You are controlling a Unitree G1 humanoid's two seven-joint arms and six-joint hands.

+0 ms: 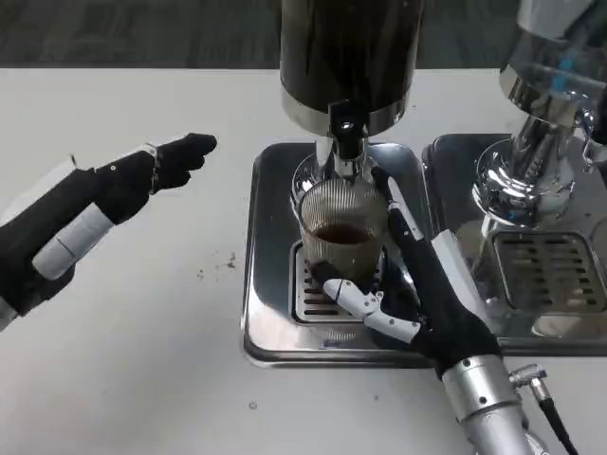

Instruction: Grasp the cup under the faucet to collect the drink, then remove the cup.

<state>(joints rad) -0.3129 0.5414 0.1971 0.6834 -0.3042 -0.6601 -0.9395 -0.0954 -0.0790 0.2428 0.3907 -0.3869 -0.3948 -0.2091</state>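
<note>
Open around the ribbed cup [341,232] under the faucet [346,142], right hand [422,294], left hand [104,204] hovering empty, fingers extended together

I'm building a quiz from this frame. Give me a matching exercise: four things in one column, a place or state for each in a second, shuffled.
1. cup
2. left hand
3. right hand
4. faucet

A. over the bare table, holding nothing
B. directly above the cup
C. open around the cup
D. on the drip grate, partly filled with dark drink

Pairs: 1-D, 2-A, 3-C, 4-B
</note>
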